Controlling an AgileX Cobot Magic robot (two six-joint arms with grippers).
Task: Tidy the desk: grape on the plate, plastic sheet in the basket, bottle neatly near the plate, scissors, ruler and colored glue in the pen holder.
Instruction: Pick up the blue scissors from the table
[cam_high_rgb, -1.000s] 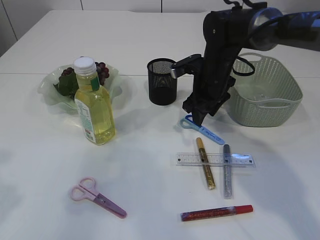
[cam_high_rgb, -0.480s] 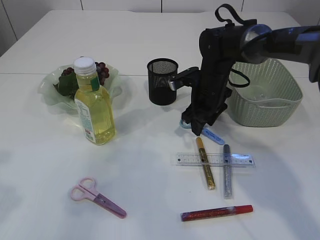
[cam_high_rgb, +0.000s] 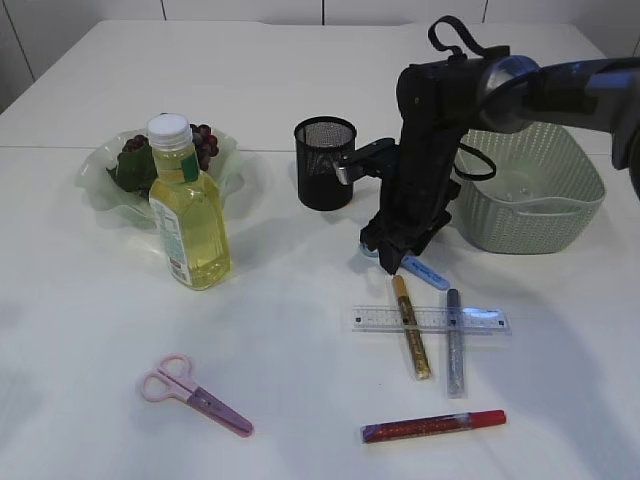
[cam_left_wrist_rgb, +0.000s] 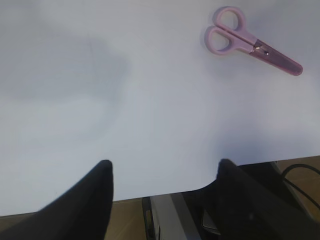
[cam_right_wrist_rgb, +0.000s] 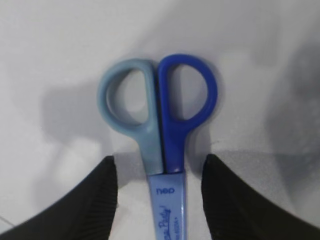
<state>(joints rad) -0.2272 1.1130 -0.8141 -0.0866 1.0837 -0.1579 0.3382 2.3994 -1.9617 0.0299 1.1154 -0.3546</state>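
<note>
The white tabletop (cam_high_rgb: 300, 330) is the largest thing here, running out of view on all sides but the far one, with bare room across its left front and along the near edge at six o'clock.

One pale green perforated plastic basket (cam_high_rgb: 535, 185) sits at two o'clock. One translucent green wavy-rimmed plate (cam_high_rgb: 100, 180) at ten o'clock holds one dark grape bunch (cam_high_rgb: 200, 140); one bottle of yellow liquid with a white cap (cam_high_rgb: 188, 215) stands just in front of it. One black mesh pen holder (cam_high_rgb: 325, 163) stands near centre.

Two scissors: blue-handled scissors (cam_right_wrist_rgb: 162, 125) lie between the spread fingers of the right gripper (cam_right_wrist_rgb: 160, 192), which is low over them, jaws either side of the handles without touching; small pink scissors (cam_left_wrist_rgb: 250, 44) lie at seven o'clock, well apart from the left gripper (cam_left_wrist_rgb: 162, 185), whose jaws are spread over bare table.

One clear plastic ruler (cam_high_rgb: 430, 319) lies over two of three glue pens: gold (cam_high_rgb: 410, 326), silver (cam_high_rgb: 454, 340), red (cam_high_rgb: 432, 426).
</note>
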